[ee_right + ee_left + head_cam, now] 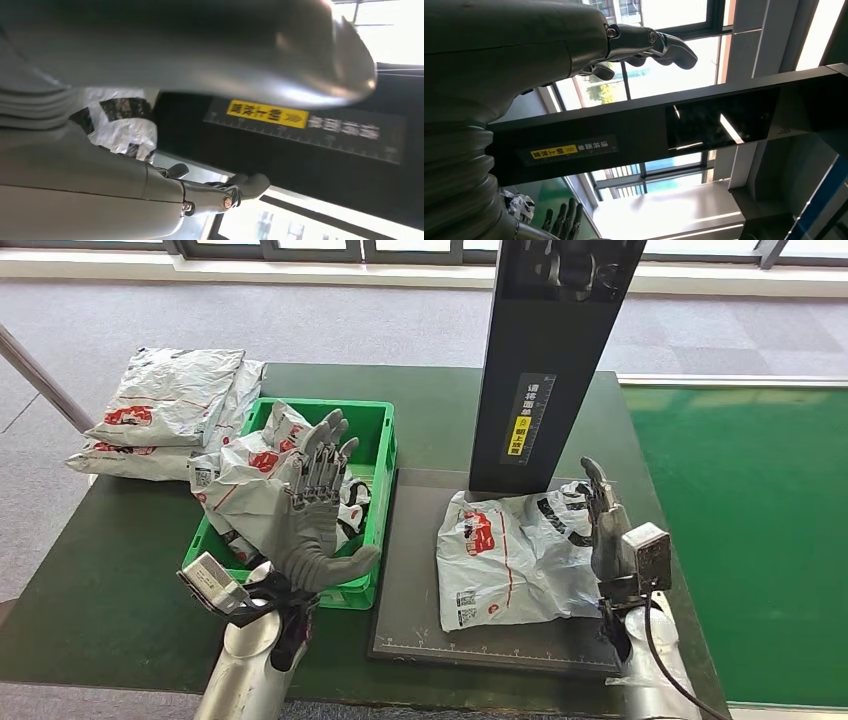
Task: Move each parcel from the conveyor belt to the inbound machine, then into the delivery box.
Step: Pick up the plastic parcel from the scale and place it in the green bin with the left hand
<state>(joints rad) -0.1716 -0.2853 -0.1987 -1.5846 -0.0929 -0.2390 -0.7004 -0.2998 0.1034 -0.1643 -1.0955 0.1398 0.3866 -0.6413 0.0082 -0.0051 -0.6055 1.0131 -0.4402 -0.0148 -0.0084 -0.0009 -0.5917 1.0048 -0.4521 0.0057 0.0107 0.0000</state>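
Note:
A white-grey parcel (510, 550) with red print lies flat on the dark platform (420, 570) of the inbound machine, at the foot of its black pillar (555, 360). My right hand (603, 515) stands on edge at the parcel's right side with fingers straight, holding nothing; the right wrist view has its fingers (245, 185) beside the parcel (120, 125). My left hand (315, 510) hovers over the green delivery box (385, 440), fingers spread upward and empty. Several parcels (250, 470) lie in the box. In the left wrist view, the fingers (664, 47) curve in front of the window.
A stack of more parcels (170, 400) lies on the dark green table (100, 590) left of the box. The green conveyor belt (750, 540) runs along the right. A yellow label (520, 435) marks the pillar. Grey carpet and windows lie beyond.

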